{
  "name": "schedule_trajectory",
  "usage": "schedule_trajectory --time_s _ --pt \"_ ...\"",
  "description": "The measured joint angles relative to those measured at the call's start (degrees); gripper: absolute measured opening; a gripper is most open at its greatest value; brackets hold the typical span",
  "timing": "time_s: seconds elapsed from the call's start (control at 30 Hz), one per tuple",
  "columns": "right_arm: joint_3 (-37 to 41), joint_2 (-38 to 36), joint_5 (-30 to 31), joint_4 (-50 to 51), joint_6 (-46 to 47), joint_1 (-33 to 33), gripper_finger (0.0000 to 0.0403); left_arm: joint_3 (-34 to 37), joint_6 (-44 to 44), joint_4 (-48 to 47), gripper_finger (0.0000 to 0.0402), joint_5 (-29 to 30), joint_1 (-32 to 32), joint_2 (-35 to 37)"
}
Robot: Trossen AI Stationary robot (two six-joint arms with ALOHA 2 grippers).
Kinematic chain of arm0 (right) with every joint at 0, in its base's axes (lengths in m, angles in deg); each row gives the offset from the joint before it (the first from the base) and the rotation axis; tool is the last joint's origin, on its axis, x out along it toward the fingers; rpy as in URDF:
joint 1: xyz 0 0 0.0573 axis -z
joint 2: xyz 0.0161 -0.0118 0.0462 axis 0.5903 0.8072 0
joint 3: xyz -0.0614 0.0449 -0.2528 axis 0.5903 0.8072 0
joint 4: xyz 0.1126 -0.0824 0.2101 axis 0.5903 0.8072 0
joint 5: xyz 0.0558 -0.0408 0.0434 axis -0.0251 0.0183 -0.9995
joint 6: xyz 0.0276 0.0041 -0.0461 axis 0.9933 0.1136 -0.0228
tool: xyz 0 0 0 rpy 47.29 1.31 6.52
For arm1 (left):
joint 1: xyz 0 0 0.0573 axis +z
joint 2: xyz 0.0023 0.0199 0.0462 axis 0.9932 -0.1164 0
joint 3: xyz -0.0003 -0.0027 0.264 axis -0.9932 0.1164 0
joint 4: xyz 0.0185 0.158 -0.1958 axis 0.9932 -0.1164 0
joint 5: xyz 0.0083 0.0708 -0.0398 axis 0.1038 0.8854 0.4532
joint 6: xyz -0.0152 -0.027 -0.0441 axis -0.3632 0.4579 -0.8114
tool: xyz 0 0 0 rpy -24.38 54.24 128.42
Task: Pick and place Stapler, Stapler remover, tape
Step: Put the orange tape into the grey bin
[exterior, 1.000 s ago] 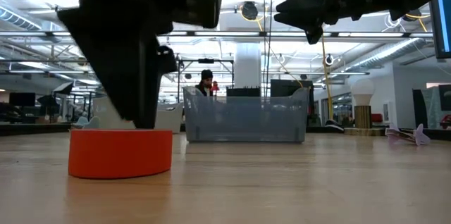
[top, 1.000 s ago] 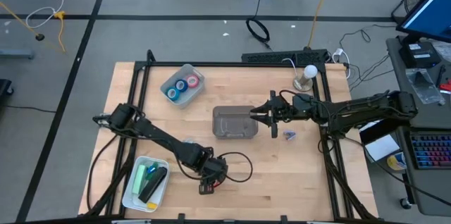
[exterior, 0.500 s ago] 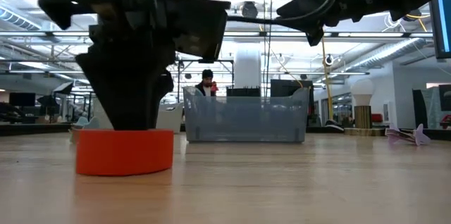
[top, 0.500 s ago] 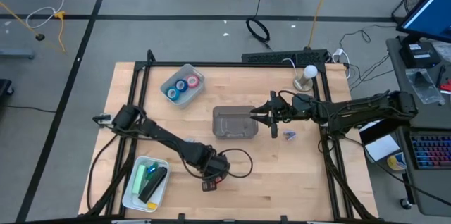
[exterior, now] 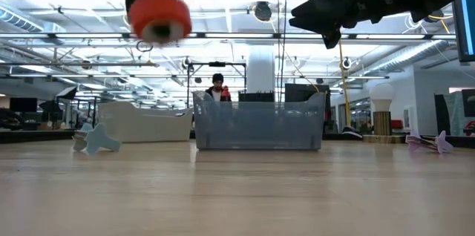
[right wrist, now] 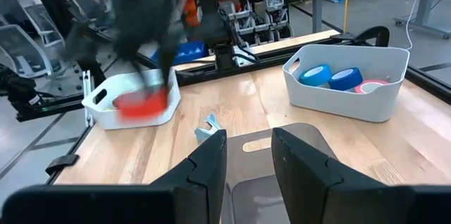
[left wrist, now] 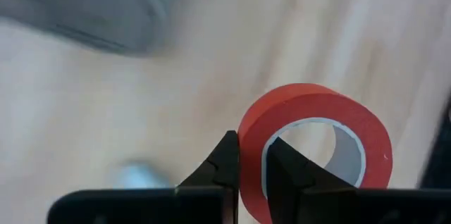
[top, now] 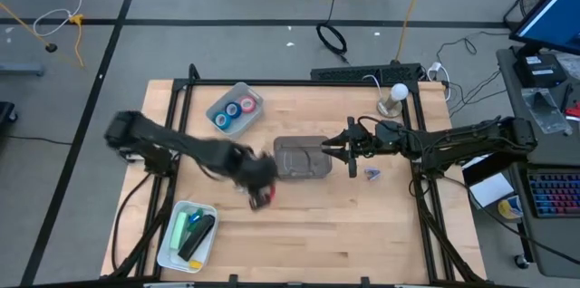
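Observation:
My left gripper (left wrist: 252, 176) is shut on a red tape roll (left wrist: 313, 146), which is carried high above the table in the low view (exterior: 158, 15) and sits just left of the grey bin (top: 299, 158) in the high view (top: 263, 197). My right gripper (top: 350, 153) hovers open over that grey bin's right end, touching nothing. A white bin (top: 234, 110) at the far left holds two blue rolls and a red one. A small lilac stapler remover (top: 372, 173) lies on the wood by the right gripper. My left gripper pinches the red roll's wall (left wrist: 252, 139), one finger (left wrist: 227, 164) outside the ring and the other (left wrist: 285, 171) inside its pale core. The roll is lifted clear of the table and sticks out beyond the fingertips.
A white bin (top: 188, 234) at the near left corner holds a green thing and a black one. A pale blue little thing (exterior: 96, 138) lies on the wood left of the grey bin (exterior: 260, 121). A lamp (top: 395, 96) stands at the far right. People show in the room behind.
My left gripper, shut on the red roll that stood on the table, has risen fast and swung toward the far edge and the grey bin. The roll is now lifted clear, high above the wood.

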State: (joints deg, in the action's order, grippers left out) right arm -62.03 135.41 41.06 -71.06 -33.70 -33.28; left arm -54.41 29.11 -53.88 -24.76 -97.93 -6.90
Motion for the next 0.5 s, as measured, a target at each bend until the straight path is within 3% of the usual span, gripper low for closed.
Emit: schedule_trajectory --time_s 0.27,0.37,0.5 --pt "0.0 0.0 0.0 0.0 0.0 0.0 0.0105 -0.1 -1.7 -10.9 0.0034 27.1 13.4 17.1" --pt "0.0 0.0 0.0 0.0 0.0 0.0 0.0105 -0.1 3.0 -13.0 0.0034 29.5 21.5 19.2" --pt "0.0 0.0 0.1 0.0 0.0 0.0 0.0105 -0.1 16.0 -13.4 0.0034 27.8 32.3 18.6"
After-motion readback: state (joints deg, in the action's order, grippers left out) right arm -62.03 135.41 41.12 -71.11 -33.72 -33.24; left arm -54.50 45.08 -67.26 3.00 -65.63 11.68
